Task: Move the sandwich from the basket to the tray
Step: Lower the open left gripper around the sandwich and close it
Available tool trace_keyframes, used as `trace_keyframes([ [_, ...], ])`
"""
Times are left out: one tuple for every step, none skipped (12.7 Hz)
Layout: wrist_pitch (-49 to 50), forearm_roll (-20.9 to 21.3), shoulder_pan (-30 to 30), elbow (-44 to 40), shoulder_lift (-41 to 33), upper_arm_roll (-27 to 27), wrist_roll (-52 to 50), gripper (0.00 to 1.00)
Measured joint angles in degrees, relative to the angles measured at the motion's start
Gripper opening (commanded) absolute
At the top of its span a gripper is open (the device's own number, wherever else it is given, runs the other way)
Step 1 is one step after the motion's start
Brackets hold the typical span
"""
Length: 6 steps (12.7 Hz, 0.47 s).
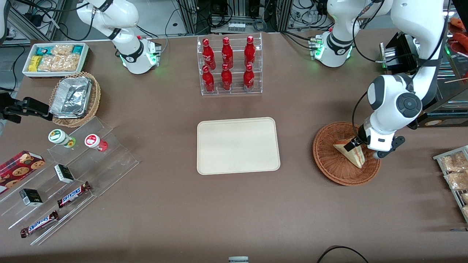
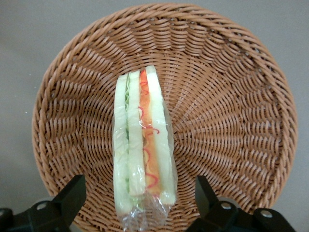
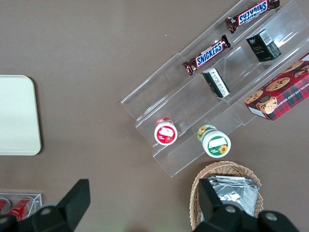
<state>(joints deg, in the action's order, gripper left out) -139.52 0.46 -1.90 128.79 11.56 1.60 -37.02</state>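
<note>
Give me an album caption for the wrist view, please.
Open gripper poised around the wrapped sandwich in its basket.

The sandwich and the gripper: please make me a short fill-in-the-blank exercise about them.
1. The sandwich lies in the ____.
2. The tray holds ____ so far.
3. The gripper has its fingers ____, one on each side of the sandwich.

Missing words: basket; nothing; open
</note>
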Motion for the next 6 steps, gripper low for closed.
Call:
trace_keyframes([
  [-0.89,-0.02,0.00,0.13,0.63,0.00,-0.07,1.00],
  [-1.59,-0.02,0.02,0.15,1.29,-0.01,-0.09,1.00],
  [-2.31,-0.02,0.02,0.16,1.94,-0.01,-0.10,0.88],
  [-2.76,-0.03,0.03,0.17,2.42,-0.03,-0.13,0.52],
  [-2.84,-0.07,0.04,0.17,2.69,-0.07,-0.38,0.12],
  [-2.84,-0.08,0.04,0.17,2.76,-0.13,-1.11,0.00],
])
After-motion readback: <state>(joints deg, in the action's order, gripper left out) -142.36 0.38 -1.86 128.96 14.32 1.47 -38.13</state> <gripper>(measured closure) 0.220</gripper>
